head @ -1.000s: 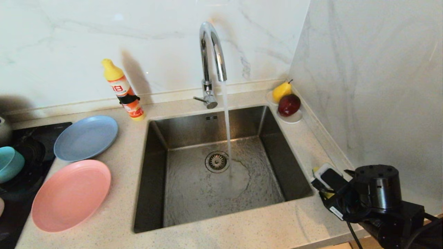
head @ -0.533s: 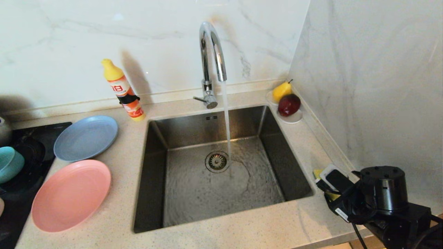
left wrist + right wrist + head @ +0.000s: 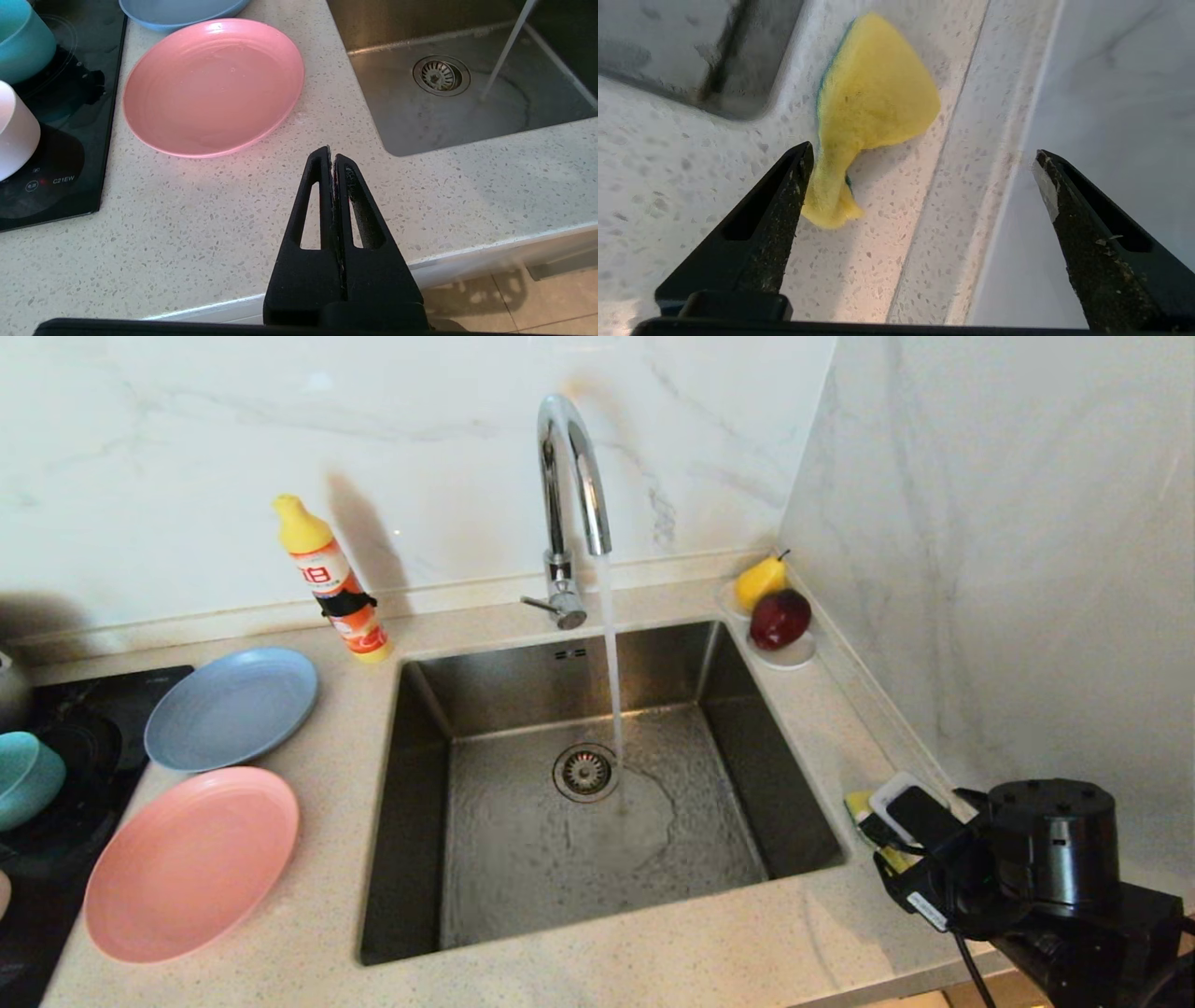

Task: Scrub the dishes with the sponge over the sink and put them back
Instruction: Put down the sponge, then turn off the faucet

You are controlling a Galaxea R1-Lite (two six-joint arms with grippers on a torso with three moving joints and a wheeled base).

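Beside the sink [image 3: 597, 784], right gripper [image 3: 920, 158] fingers spread above the sponge [image 3: 873, 107].

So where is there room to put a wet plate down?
Bare counter runs along the sink's front edge, right of the pink plate. Left is crowded: blue plate, bowls, hob. The right strip holds the sponge and the open right gripper.

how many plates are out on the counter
2. The grey-blue plate lies left of the sink, toward the wall; the salmon-pink plate lies nearer the front edge. More could be out of view.
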